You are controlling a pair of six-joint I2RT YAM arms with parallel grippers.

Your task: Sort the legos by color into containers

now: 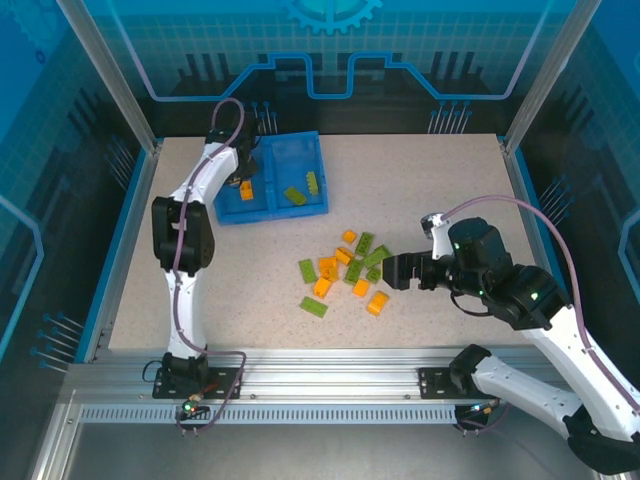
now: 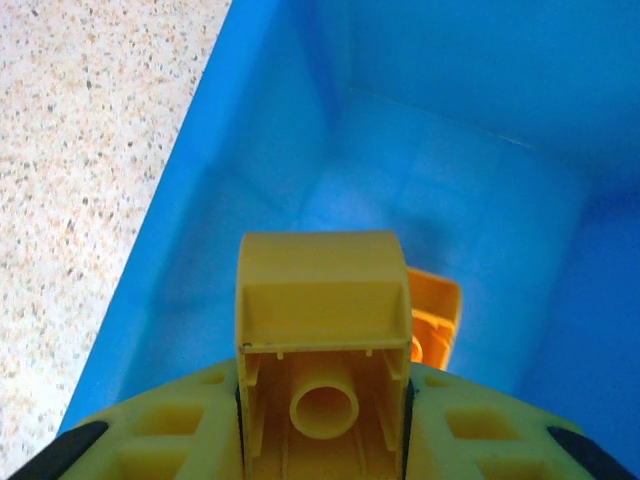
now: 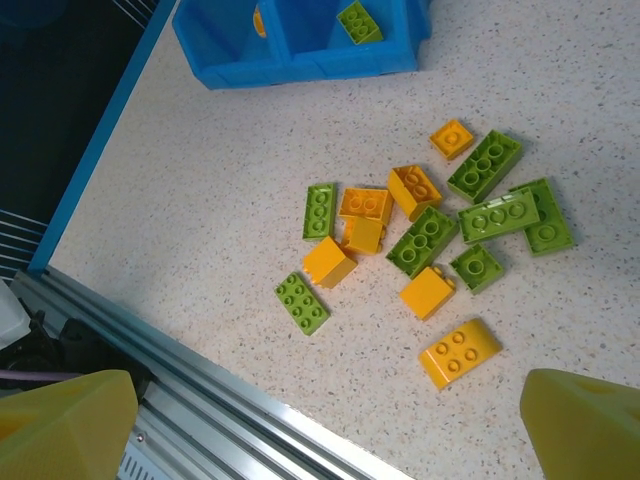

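Speckled table (image 1: 260, 300): left gripper (image 2: 322, 420) pinches 1 orange brick (image 2: 322, 300) over left compartment of tray (image 2: 180, 250), likely the drop step, release next; right gripper (image 1: 388, 270) gapes wide beside loose bricks (image 3: 425, 240).

Speckled beige tabletop (image 1: 200, 300), translucent blue patterned walls (image 1: 330, 50), aluminium rail (image 1: 330, 385) along near edge
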